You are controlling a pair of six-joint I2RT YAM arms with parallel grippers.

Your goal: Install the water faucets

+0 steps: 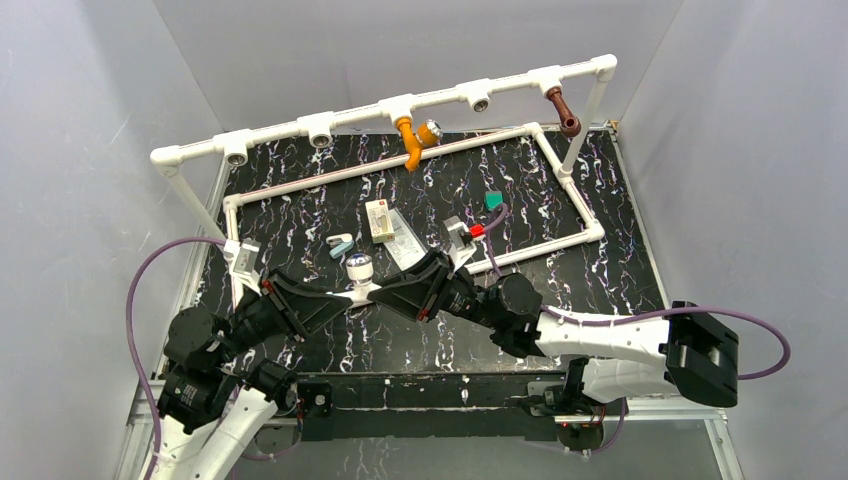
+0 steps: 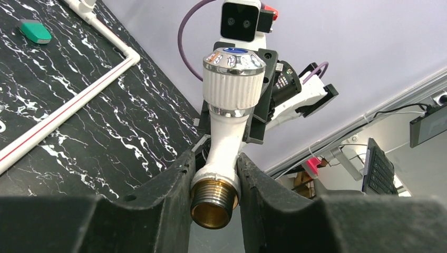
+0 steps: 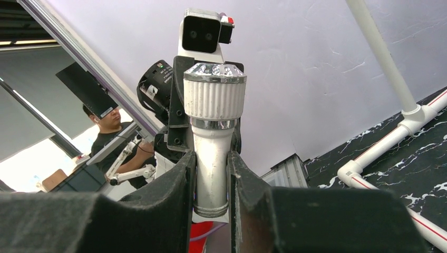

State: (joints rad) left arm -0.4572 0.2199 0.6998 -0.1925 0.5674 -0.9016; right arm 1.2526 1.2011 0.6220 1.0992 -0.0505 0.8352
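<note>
A white faucet (image 1: 358, 267) with a ribbed knob and chrome cap is held up over the middle of the table between both arms. My left gripper (image 2: 213, 179) is shut on the white faucet (image 2: 226, 137) at its collar, just above the brass thread. My right gripper (image 3: 212, 174) is shut on the straight spout of the same faucet (image 3: 213, 105). In the top view the left gripper (image 1: 342, 294) and the right gripper (image 1: 382, 290) meet under the knob. An orange faucet (image 1: 410, 140) and a reddish-brown faucet (image 1: 563, 110) hang from the white pipe frame (image 1: 300, 127).
The frame's lower pipe loop (image 1: 570, 190) lies on the black marbled table (image 1: 300, 215). Open T-fittings (image 1: 320, 135) face forward along the top rail. A teal piece (image 1: 493, 200), a small white box (image 1: 380, 218), a flat packet (image 1: 403, 245) and a pale clip (image 1: 340, 243) lie inside the loop.
</note>
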